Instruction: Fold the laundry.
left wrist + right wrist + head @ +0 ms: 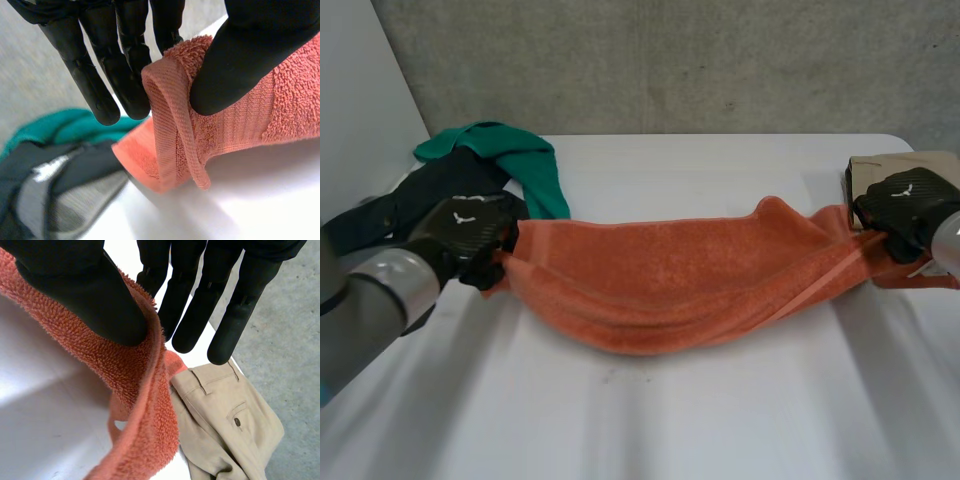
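Hanging between the two hands, the orange towel (670,280) sags in a long, loosely bunched band across the middle of the white table (660,420), its lowest part resting on the tabletop. The left hand (470,235) has one end of it, the right hand (905,205) the other, and both ends are lifted a little above the surface.

From the left wrist view, the left hand (250,50) presses its thumb onto the ribbed hem of the towel (280,105), pinching it against nearly straight fingers (95,75) behind the fold; the corner of the cloth hangs just below the thumb. Beside that hand lie a green garment (65,125) and a dark garment (65,185) with grey panels. They sit in a heap at the table's far left, the green garment (520,160) draped over the dark garment (410,200).

From the right wrist view, the right hand (85,295) clamps its thumb on the edge of the towel (135,390), with the straight fingers (235,305) reaching past on the other side of the cloth. Beige trousers (225,415) lie just under those fingers at the table's right edge, waistband and a buttoned pocket showing, partly overlapped by the towel's end. From the head view the trousers (920,162) sit just behind the right hand.
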Robot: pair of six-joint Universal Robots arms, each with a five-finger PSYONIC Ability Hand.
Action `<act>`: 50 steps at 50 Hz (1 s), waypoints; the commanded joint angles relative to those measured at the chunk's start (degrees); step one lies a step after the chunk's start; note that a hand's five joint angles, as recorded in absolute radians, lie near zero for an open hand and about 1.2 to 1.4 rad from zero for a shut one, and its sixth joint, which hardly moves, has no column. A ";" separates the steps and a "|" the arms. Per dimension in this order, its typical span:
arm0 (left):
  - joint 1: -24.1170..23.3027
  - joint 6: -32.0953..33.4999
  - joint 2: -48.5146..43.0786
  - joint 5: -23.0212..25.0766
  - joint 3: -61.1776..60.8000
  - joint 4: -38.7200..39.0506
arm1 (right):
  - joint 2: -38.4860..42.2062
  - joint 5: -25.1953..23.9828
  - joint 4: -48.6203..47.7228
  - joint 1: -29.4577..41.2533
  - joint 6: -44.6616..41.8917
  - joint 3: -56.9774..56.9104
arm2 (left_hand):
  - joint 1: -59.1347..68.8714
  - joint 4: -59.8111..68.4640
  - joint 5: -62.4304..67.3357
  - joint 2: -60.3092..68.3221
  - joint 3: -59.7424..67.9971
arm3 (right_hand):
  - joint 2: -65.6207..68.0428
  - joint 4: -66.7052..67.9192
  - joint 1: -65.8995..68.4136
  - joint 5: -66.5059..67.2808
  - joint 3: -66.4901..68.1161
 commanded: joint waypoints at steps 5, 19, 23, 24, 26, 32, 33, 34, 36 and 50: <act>-2.58 0.59 -25.07 -5.65 18.21 2.03 | 15.37 10.24 -6.87 5.94 1.21 -8.16 | -11.13 -14.69 -12.45 -14.20 -14.34 | 12.26 11.22 16.89 11.21 11.58; -3.46 1.46 -6.98 -5.40 1.54 8.89 | 15.81 11.83 -10.74 6.03 1.83 -5.44 | -25.01 -28.56 -26.33 -28.07 -28.21 | 12.26 11.22 16.89 11.21 11.58; -4.52 4.62 -2.67 -2.94 -4.80 11.26 | 15.81 11.83 -10.74 6.03 1.83 -5.44 | -20.30 -23.85 -21.62 -23.36 -23.50 | 12.26 11.22 16.89 11.21 11.58; -4.52 5.50 -2.66 -2.41 -5.77 11.53 | 15.81 11.83 -10.74 6.03 1.83 -5.44 | -19.79 -23.35 -21.11 -22.86 -22.99 | 12.26 11.22 16.89 11.21 11.58; -4.52 8.40 -3.36 -1.09 -7.44 12.23 | 15.90 11.83 -10.74 6.21 1.91 -5.35 | -20.12 -23.68 -21.44 -23.19 -23.32 | 12.26 11.22 16.89 11.21 11.58; -3.47 16.21 -8.36 -0.56 -6.75 12.76 | 16.07 11.74 -10.74 6.56 1.91 -4.91 | -26.33 -29.89 -27.65 -29.40 -29.54 | 12.26 11.22 16.89 11.21 11.58; -3.29 16.84 -9.16 -0.47 -6.31 12.85 | 16.07 11.74 -10.74 6.56 1.91 -4.65 | -26.51 -30.07 -27.83 -29.58 -29.72 | 12.26 11.22 16.89 11.21 11.58; -3.02 17.28 -9.86 -0.56 -5.78 12.93 | 16.16 11.74 -10.74 6.56 1.91 -4.56 | -26.68 -30.24 -28.00 -29.75 -29.88 | 12.26 11.22 16.89 11.21 11.58; -2.41 17.81 -11.97 -0.47 -4.03 13.02 | 16.08 11.74 -10.74 6.56 1.91 -4.38 | -26.68 -30.24 -28.00 -29.75 -29.89 | 12.26 11.22 16.89 11.21 11.58; -2.93 17.64 -20.33 -0.21 3.54 13.29 | 16.51 11.74 -11.88 6.65 1.74 -2.45 | -24.83 -28.39 -26.15 -27.90 -28.04 | 12.26 11.22 16.89 11.21 11.58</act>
